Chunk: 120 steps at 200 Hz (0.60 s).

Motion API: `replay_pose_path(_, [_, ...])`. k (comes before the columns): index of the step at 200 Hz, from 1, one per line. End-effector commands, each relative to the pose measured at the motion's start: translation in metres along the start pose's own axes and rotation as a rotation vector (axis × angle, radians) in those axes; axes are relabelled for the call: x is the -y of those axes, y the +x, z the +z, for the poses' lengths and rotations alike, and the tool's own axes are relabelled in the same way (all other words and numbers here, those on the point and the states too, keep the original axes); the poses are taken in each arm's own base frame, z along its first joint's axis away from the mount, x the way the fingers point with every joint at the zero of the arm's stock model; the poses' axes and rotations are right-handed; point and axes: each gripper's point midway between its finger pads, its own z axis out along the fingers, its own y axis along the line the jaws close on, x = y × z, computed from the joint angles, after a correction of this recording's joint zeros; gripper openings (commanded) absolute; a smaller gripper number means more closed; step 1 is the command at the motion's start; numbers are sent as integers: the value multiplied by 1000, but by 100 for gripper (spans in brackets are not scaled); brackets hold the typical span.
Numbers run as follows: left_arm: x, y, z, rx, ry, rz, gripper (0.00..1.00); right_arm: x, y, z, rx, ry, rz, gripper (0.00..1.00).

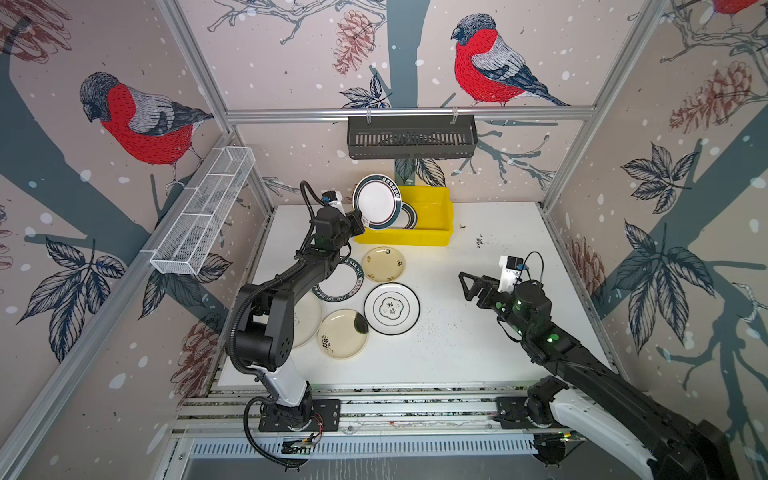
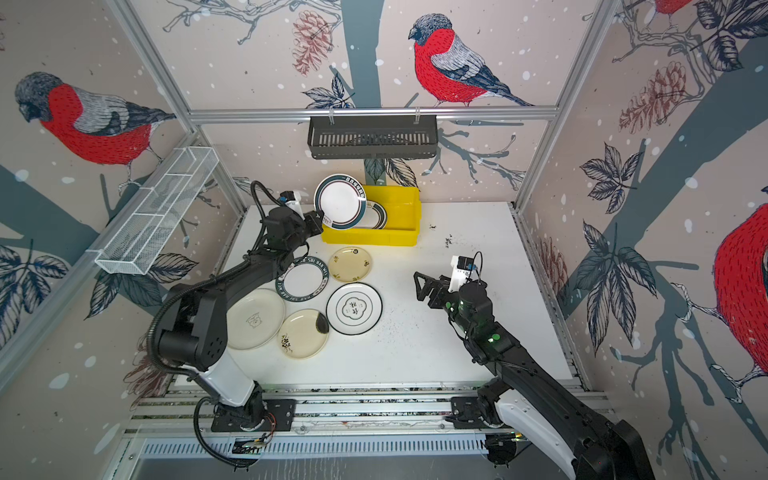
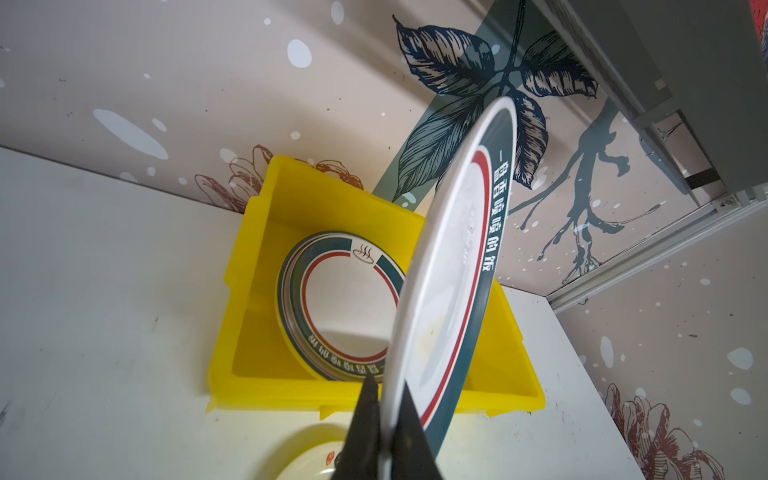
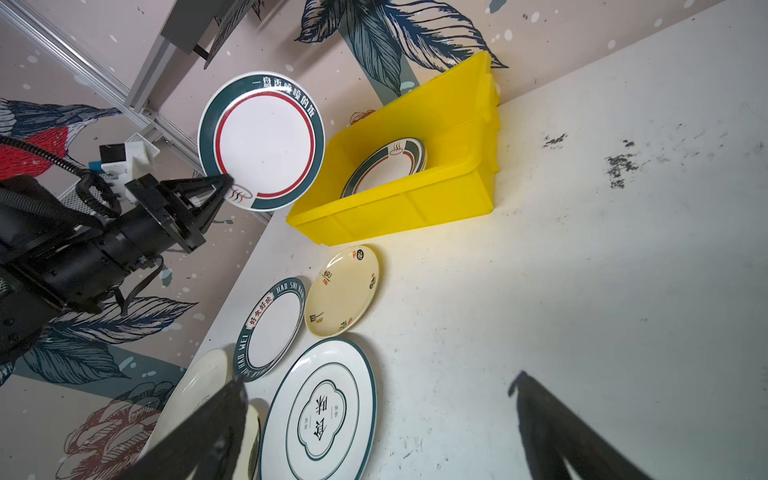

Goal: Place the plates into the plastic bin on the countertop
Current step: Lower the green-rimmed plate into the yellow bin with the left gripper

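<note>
Over the bin (image 1: 432, 237), left hand (image 1: 362, 221) pinches plate's (image 1: 376, 201) rim.

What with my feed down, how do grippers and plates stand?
Left gripper shut on teal-rimmed white round plate, raised near yellow plastic bin. Right gripper open, empty. Five plates on white countertop. Nothing blocking bin.

White speckled countertop (image 1: 478, 332) — yellow bin (image 1: 401, 239) at back, five plates (image 1: 390, 308) flat.
</note>
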Motion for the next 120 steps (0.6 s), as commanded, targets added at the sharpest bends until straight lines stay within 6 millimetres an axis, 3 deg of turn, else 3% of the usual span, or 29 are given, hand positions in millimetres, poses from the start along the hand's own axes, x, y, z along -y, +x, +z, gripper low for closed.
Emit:
replay_pose_path(1, [2,-3,17,-19,26,-4,0,-8,-4,-6,30,-55,-2,99])
replay_pose_path(36, [-6,8,50,-72,44,-17,0,-22,-8,-17,40,-123,-16,99])
replay_pose_path(87, [-16,13,84,-118,59,-16,0,-21,-7,-24,30,-116,-43,99])
replay_pose_path(120, [-36,24,107,-176,-10,38,0,-32,-5,-29,16,-170,-70,99])
